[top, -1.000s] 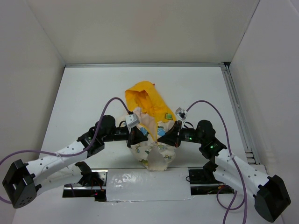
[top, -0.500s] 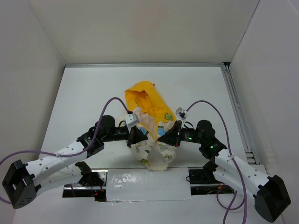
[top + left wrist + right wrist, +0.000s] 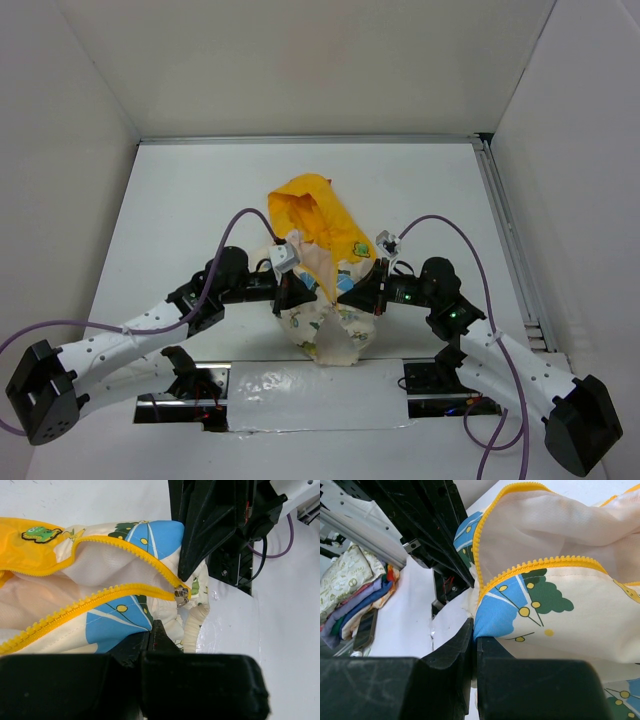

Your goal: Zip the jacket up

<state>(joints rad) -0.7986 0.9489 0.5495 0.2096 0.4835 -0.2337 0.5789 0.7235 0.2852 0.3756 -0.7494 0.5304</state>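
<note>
Though the left hand [image 3: 156,630] and right hand [image 3: 475,631] clench the jacket [image 3: 322,262], sleeves are hidden.

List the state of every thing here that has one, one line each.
jacket, bunched up, unzipped
zipper, open, its two rows joined only at the slider
slider, at the bottom end
left gripper, shut on the jacket
right gripper, shut on the jacket
</note>
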